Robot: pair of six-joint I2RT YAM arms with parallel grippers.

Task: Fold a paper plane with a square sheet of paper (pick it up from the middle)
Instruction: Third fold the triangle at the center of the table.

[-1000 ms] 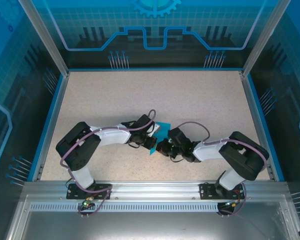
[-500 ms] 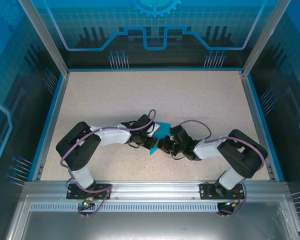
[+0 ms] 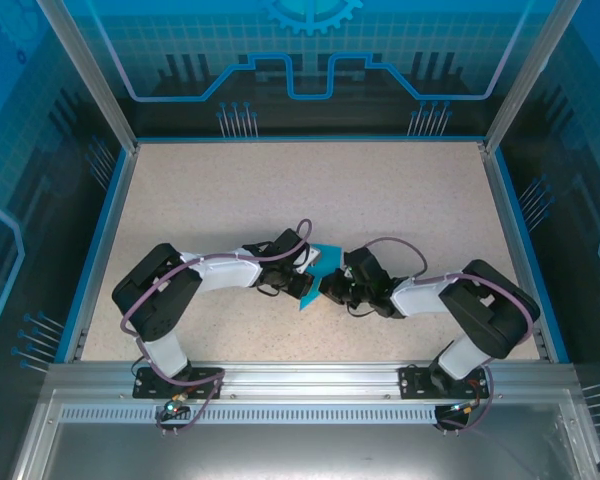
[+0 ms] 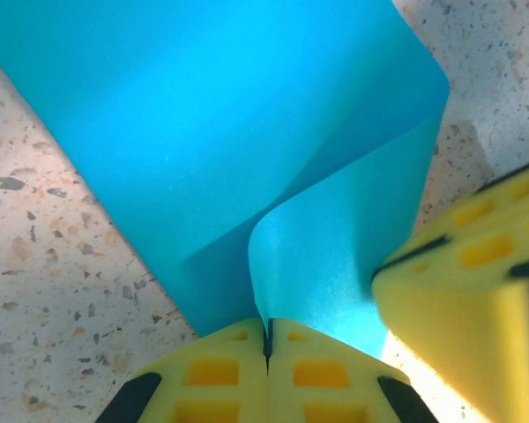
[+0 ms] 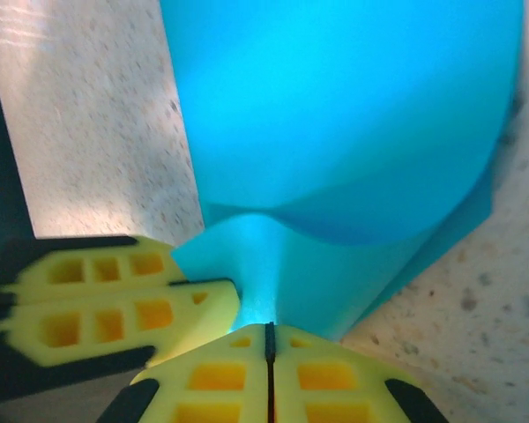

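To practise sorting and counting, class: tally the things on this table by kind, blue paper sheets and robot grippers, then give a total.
blue paper sheet: 1
robot grippers: 2, the left gripper and the right gripper, both shut on the sheet
Total: 3

No text, label, brand, number or sign can be read on anything here.

One square sheet of paper is counted, just toward six o'clock of the centre of the one table. Two arms are counted, the left arm and the right arm. Two grippers are counted, the left gripper and the right gripper, with four yellow fingers in all.
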